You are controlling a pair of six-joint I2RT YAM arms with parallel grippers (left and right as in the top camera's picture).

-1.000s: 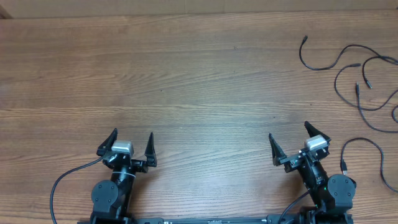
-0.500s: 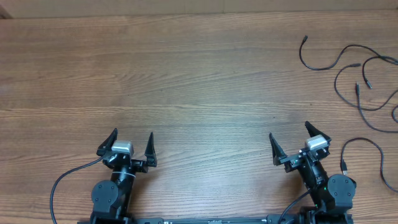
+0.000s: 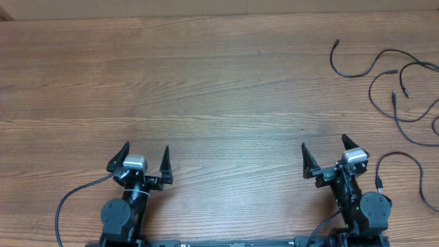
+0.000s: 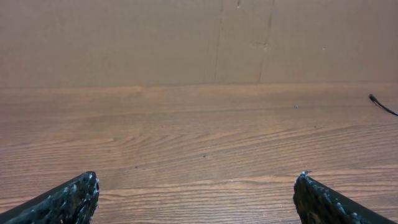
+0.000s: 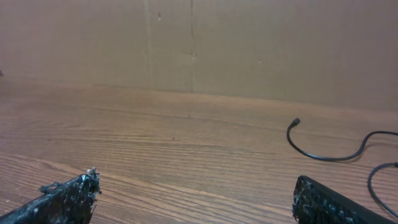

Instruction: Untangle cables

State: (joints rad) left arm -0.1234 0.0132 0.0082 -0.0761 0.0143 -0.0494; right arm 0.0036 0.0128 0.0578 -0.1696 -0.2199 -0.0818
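Note:
Several thin black cables lie as separate wavy strands on the wooden table at the far right; one strand's plug end (image 3: 335, 44) points to the back. Another cable (image 3: 401, 153) arcs just right of my right arm. My left gripper (image 3: 147, 147) stands open over bare wood near the front edge, far from the cables. My right gripper (image 3: 324, 142) is open too, with nothing between its fingers, left of the strands. In the right wrist view a cable (image 5: 323, 157) curves ahead of the right gripper (image 5: 196, 180). The left wrist view shows the left gripper (image 4: 198, 180) and a cable tip (image 4: 378, 103).
A brown cardboard wall (image 5: 186, 43) closes the table's far side. A thicker black arm cable (image 3: 63, 202) loops beside my left arm's base. Both arm bases sit at the front edge.
My right gripper has shifted slightly to the right. The left arm and the cables have not moved.

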